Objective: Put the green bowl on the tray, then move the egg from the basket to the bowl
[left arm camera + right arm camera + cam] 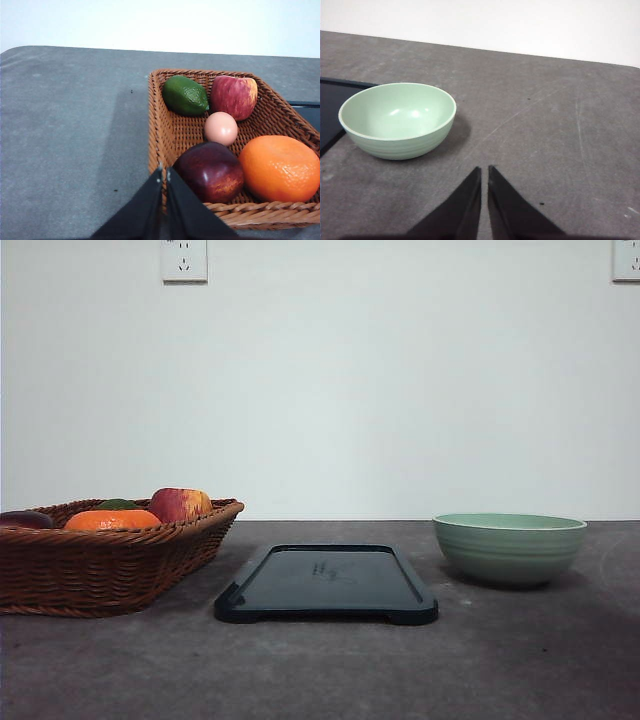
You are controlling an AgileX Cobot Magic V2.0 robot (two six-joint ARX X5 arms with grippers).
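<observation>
Green bowl, dark tray, wicker basket and egg on a grey tabletop.
Front view: the empty pale green bowl (509,548) sits upright at right, the flat navy tray (326,583) bare at centre, the brown basket (108,558) at left; the pinkish egg (220,128) lies inside it among fruit.

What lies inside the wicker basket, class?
The basket holds a lime, red-yellow apple, egg, dark red apple and orange. Anything beneath them is hidden.
</observation>
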